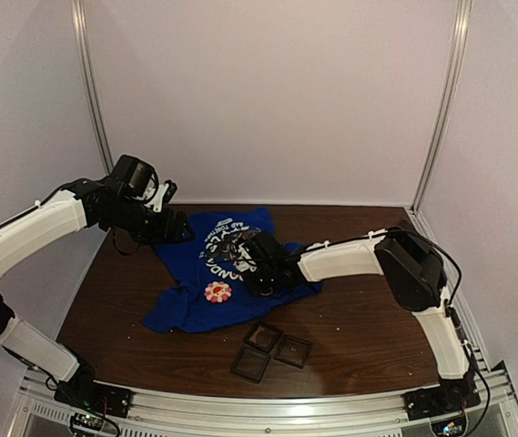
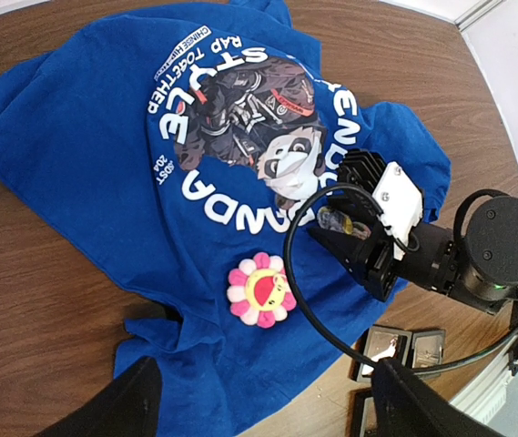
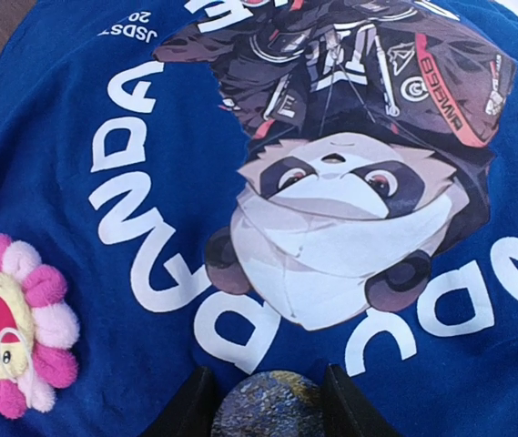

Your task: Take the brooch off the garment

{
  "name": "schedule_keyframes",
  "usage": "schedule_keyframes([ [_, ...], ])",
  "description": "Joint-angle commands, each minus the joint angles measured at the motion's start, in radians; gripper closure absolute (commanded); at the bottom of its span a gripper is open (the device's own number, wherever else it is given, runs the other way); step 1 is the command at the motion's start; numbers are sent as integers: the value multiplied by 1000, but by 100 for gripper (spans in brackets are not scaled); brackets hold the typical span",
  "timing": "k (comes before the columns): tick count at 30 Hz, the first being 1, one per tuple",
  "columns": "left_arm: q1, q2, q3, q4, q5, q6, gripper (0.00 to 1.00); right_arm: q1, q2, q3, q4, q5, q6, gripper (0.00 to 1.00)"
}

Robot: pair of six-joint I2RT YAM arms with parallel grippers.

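Observation:
The royal-blue T-shirt (image 1: 195, 291) lies spread on the brown table, with white lettering and a panda print (image 3: 340, 200). A pink-and-yellow flower brooch (image 1: 218, 292) sits on its lower part; it also shows in the left wrist view (image 2: 260, 289) and the right wrist view (image 3: 13, 328). My right gripper (image 1: 260, 269) rests on the shirt below the print, its fingers (image 3: 186, 405) closed against a round mottled blue-gold brooch (image 3: 268, 410). My left gripper (image 2: 268, 387) is open and empty, hovering above the shirt's far left corner; in the top view it (image 1: 169, 226) is over the shirt's left shoulder.
Three small black square trays (image 1: 268, 350) lie on the table in front of the shirt, also seen in the left wrist view (image 2: 404, 346). A black cable (image 2: 299, 300) loops from the right arm over the shirt. White walls close the back and sides.

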Motion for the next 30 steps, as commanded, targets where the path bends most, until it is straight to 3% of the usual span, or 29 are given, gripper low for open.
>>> schedule_keyframes([
  [1, -2, -3, -5, 22, 4, -2, 19, 5, 0, -90, -53, 56, 37, 61],
  [6, -2, -7, -5, 21, -3, -1, 18, 5, -68, -153, 21, 60, 74, 72],
  [12, -2, -13, -5, 23, 3, 3, 19, 5, -153, -220, 96, 54, 103, 94],
  [19, -2, -60, -27, 73, 115, 29, 18, -10, -274, -326, 209, -76, 164, 100],
  [30, -3, -88, -59, 166, 440, 44, 18, -75, -403, -493, 483, -404, 289, 100],
])
